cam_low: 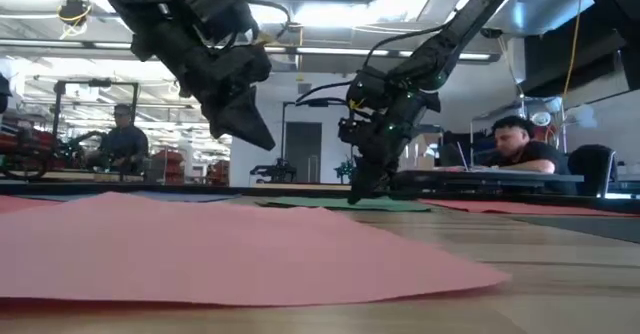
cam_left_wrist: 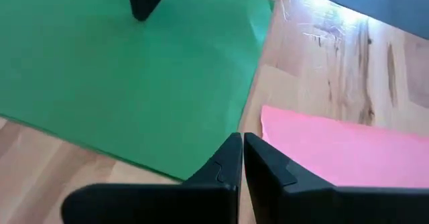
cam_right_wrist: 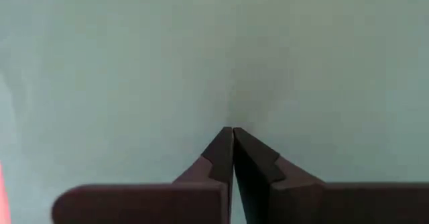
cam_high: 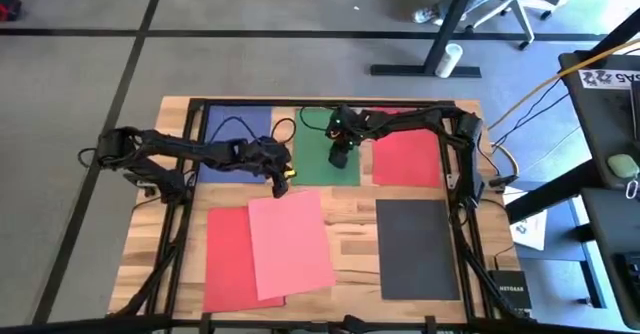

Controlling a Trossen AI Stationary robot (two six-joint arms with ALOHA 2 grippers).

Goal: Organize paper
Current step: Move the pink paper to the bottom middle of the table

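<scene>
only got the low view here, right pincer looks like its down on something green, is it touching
Observer: Yes. The right pincer is shut, tips pressed on the green sheet.
Operator: where on the sheet
Observer: From above, it sits near the sheet's right edge, beside the red sheet at the table's far side.
Operator: and the left pincer, holding anything
Observer: No. The left pincer is shut and empty, over the bare wood between the green sheet's near corner and the salmon pink sheet.
Operator: whats under that pink one
Observer: It partly overlaps another red sheet; a dark grey sheet lies apart to its right.
</scene>
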